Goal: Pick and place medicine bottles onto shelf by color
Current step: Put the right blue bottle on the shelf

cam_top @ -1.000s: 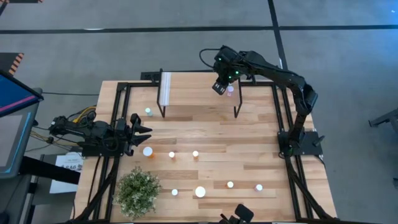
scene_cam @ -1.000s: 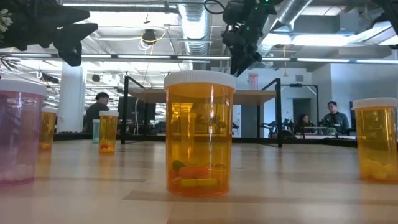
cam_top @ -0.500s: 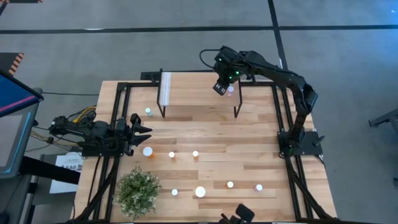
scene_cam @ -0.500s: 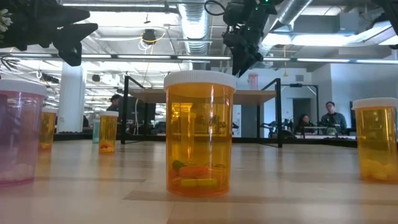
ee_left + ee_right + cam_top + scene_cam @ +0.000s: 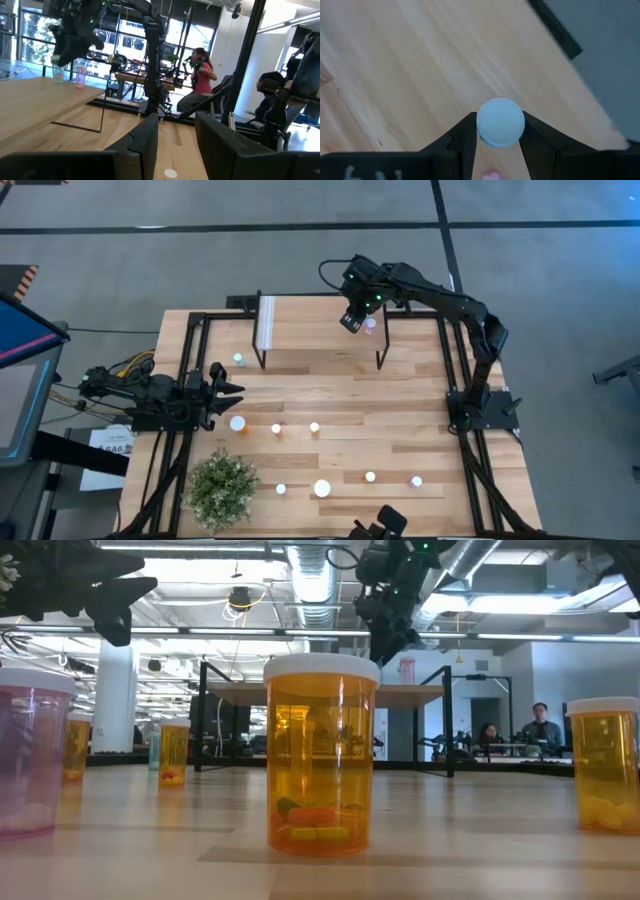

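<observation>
My right gripper hangs over the right part of the light-wood shelf, shut on a teal-green medicine bottle with a white cap. A pink bottle stands on the shelf right beside it. My left gripper waits open at the table's left edge. Several other white-capped bottles stand on their bases on the tabletop, among them a teal one near the shelf's left leg and larger ones. My right gripper pinches the teal-green bottle just below its white cap, one finger on each side. It comes from above, pointing down. The bottle stays upright below the fingers; whether its base touches the shelf I cannot tell.
A bushy green plant stands at the table's near left. The shelf carries a white strip at its left end and stands on thin black legs. Black frame rails run along the table's sides. People sit in the room beyond.
My right gripper, still shut on the bottle, has barely moved over the shelf. The bottles on the table have stayed in place.
</observation>
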{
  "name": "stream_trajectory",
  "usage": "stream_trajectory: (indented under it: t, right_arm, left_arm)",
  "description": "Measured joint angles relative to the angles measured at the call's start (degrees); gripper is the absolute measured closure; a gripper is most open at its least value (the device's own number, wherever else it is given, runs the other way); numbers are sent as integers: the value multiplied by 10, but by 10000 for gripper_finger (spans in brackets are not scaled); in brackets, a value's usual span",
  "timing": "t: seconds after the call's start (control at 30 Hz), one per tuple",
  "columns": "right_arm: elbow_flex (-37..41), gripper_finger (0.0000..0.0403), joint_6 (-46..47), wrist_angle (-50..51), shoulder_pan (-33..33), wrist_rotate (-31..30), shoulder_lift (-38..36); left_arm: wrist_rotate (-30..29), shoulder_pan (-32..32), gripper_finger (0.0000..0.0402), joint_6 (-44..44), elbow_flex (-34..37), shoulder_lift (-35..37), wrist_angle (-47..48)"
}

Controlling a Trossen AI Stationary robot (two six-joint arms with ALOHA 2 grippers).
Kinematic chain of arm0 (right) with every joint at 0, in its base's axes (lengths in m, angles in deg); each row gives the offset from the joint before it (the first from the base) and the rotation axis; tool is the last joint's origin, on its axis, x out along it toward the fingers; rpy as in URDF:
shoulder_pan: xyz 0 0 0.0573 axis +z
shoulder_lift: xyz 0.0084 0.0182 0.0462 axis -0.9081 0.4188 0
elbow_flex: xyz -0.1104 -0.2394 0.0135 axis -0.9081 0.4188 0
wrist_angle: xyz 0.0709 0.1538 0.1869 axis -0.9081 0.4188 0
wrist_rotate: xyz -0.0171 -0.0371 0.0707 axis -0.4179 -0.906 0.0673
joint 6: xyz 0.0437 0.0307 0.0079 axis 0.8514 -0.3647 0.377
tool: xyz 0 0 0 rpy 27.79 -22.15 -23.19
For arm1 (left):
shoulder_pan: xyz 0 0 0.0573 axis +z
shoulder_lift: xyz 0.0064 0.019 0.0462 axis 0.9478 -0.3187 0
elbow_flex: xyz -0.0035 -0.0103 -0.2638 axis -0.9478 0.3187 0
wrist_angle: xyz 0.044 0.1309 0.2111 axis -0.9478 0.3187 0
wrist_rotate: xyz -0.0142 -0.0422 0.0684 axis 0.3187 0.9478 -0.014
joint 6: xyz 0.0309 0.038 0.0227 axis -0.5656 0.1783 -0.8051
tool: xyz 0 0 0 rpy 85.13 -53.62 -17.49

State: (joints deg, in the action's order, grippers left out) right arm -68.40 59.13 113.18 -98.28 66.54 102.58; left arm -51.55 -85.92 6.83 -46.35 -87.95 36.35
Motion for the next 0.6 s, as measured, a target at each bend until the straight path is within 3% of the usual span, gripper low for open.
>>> stream_trajectory:
  t: [0.6]
  right_arm:
    - [0, 228, -4, 2, -6, -1, 24]
  left_arm:
    - [-1, 0, 285, -2, 0, 0, 0]
